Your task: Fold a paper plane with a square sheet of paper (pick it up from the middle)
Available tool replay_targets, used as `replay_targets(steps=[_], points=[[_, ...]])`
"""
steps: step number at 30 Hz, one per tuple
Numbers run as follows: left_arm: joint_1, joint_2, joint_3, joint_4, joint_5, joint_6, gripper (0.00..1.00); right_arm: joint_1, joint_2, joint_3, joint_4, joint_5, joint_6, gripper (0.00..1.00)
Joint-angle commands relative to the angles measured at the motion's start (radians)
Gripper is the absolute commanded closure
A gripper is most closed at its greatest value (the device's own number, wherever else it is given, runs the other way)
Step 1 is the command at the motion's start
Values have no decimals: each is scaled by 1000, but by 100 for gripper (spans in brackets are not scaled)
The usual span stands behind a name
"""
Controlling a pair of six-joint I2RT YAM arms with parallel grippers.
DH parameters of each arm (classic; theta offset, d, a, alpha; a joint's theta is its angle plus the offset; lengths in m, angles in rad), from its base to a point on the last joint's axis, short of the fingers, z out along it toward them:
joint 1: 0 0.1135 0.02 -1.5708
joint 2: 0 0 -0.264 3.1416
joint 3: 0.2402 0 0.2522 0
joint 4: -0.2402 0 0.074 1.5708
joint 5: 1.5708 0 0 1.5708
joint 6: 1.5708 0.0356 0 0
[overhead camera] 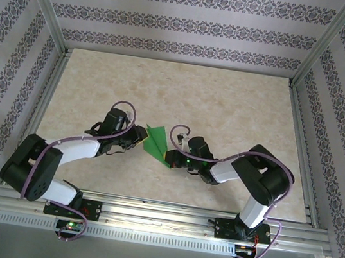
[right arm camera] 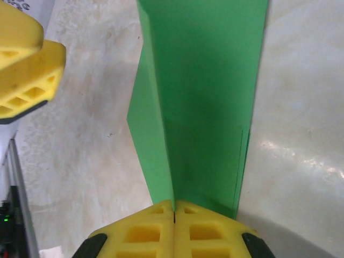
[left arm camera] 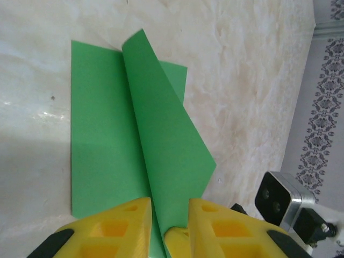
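Paper [left arm camera: 102,140] bright green; jaws yellow; table [overhead camera: 228,105] beige marbled; walls [overhead camera: 175,22] floral-striped.

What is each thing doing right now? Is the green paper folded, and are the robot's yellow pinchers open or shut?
Thin bright green paper sheet: partly folded, flat part lying on the beige table, one flap standing up.
Left gripper, yellow fingers: jaws apart, nothing between them.
Right gripper, yellow fingers: shut, pinching the paper's folded edge.
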Motion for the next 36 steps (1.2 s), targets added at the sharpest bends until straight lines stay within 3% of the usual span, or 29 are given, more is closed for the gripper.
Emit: replay_targets(steps=[1, 10, 36], points=[[-9, 37, 37, 94, 71, 15, 77, -16, 29, 19, 75, -99, 92, 100], [-22, 103, 54, 144, 101, 13, 79, -58, 85, 11, 221, -202, 221, 100], [-48, 206, 72, 221, 141, -3, 86, -85, 194, -12, 302, -208, 328, 100]])
